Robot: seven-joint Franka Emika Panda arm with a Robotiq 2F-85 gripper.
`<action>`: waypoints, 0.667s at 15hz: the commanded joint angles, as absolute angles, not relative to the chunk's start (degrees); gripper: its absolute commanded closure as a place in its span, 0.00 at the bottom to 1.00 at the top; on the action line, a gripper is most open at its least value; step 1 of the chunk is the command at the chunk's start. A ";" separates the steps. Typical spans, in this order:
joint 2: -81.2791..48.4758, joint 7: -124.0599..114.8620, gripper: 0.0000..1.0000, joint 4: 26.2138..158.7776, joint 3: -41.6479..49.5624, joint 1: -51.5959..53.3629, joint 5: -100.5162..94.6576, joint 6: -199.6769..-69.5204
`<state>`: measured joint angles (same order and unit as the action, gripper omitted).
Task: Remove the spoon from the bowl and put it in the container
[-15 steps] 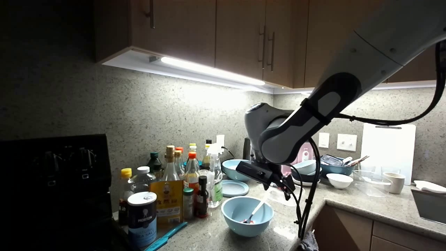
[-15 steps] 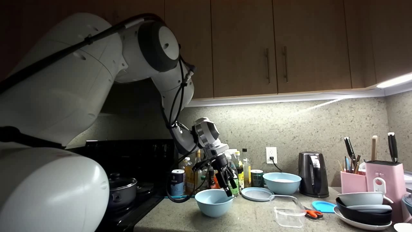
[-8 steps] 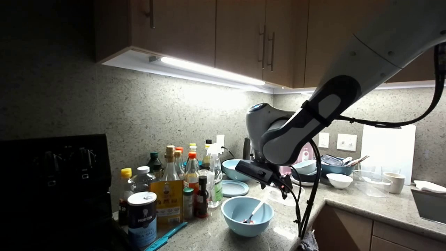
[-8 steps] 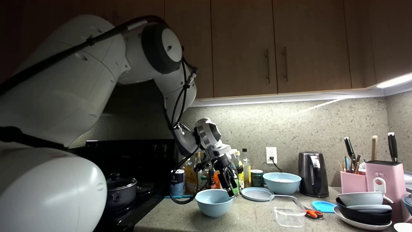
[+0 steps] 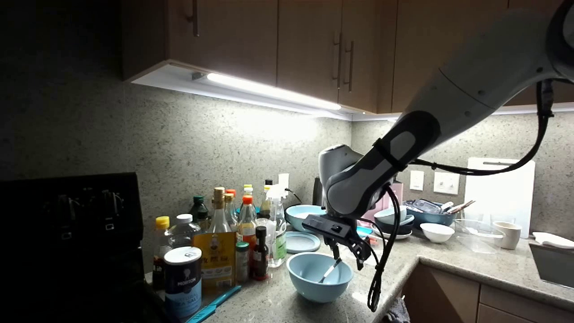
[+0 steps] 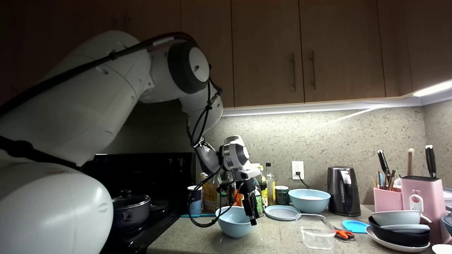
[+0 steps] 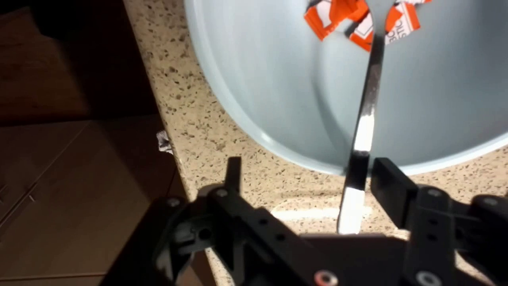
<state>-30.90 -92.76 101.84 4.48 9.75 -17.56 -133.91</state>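
Note:
The light blue-teal bowl (image 5: 309,289) stands on the counter, also seen in an exterior view (image 6: 233,230) and the wrist view (image 7: 258,91). A metal spoon (image 7: 369,99) leans in it, its handle rising over the rim; it also shows in an exterior view (image 5: 331,271). My gripper (image 7: 307,167) is open at the rim, with the handle between its fingers, nearer the right finger in the wrist view. The gripper also shows in both exterior views (image 5: 349,261) (image 6: 252,218). A clear plastic container (image 6: 317,239) stands to the bowl's right in that exterior view.
Orange-and-white wrapped pieces (image 7: 361,24) lie in the bowl. Bottles (image 5: 246,224) and a salt can (image 5: 183,282) stand beside it. A blue plate (image 6: 282,212), a paler blue bowl (image 6: 309,201), a kettle (image 6: 343,190) and orange-handled scissors (image 6: 344,234) are behind and right.
The arm has come down, and the gripper has lowered to the bowl's rim around the spoon handle. The bowl has shifted slightly.

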 commanded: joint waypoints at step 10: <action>-30.98 -91.89 0.96 100.47 8.16 13.64 -20.86 -136.05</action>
<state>-33.09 -89.65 98.11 5.79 10.67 -17.32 -134.01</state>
